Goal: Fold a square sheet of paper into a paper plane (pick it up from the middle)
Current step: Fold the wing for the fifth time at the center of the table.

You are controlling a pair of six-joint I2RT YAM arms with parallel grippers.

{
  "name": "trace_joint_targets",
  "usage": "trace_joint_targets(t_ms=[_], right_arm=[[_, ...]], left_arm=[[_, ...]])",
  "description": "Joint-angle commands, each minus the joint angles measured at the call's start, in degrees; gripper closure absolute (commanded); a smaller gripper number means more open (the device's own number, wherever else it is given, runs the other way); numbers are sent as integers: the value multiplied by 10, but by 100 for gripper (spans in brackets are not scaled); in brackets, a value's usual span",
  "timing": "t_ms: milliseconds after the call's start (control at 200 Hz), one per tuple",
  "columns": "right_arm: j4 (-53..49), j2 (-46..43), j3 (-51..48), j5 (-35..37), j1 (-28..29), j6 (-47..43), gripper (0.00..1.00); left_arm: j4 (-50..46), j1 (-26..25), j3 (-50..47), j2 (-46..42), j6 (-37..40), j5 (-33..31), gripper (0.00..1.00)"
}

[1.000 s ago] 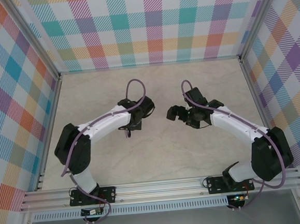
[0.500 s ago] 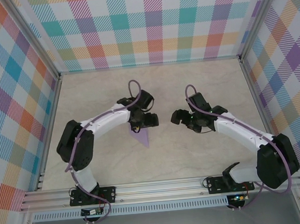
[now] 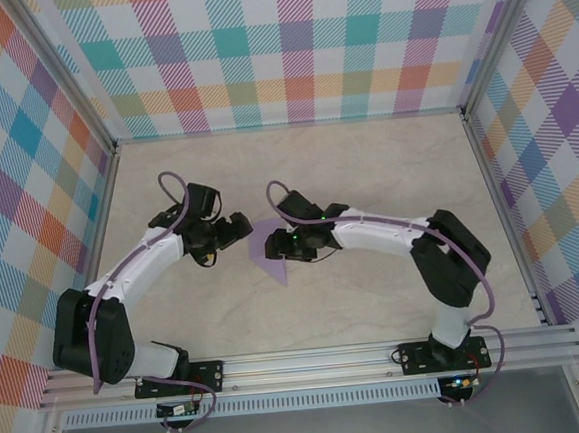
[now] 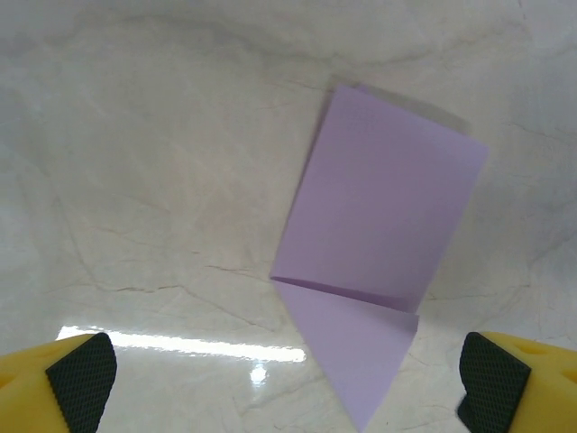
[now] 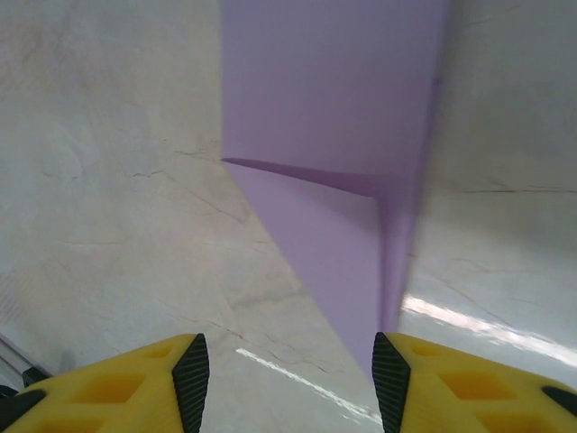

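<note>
Top view: paper plane (image 3: 271,263) lies flat, left gripper (image 3: 233,231) at its 9 o'clock, right gripper (image 3: 286,244) at its 2 o'clock. Left wrist: jaws spread wide, plane toward 2 o'clock. Right wrist: fingers (image 5: 191,370) parted, plane's point at 5 o'clock. Light, flimsy; probably best pinched along the centre crease

The paper plane (image 3: 273,266) lies flat mid-worktop (image 3: 366,170), tip toward 5 o'clock, the left hand (image 3: 233,230) just beside it at 10 o'clock and the right hand (image 3: 284,244) over its 2 o'clock edge.
</note>
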Motion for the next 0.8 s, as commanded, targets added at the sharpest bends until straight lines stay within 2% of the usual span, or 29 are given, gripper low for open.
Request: trace_joint_targets(t_ms=[0,160,310,415,560,670,795], right_arm=[[-2,47,40,-18,8,7,48],[-47,107,85,-21,10,-21,48],[-128,150,109,-36,7,-127,47],[-152,142,70,-38,0,-207,47],[-141,84,-10,-31,-26,-292,47],[-126,40,-16,-51,-36,-300,47],[-75,-11,-20,-52,-37,-220,46]], left_arm=[[24,24,-23,-28,-10,26,0],[42,35,-46,-38,-11,37,0],[71,35,-65,-54,-10,48,0],[66,35,-64,-51,-8,54,0],[78,35,-74,-49,-14,86,0],[116,35,-99,-50,-38,121,0],[146,32,-123,-50,-69,147,1]])
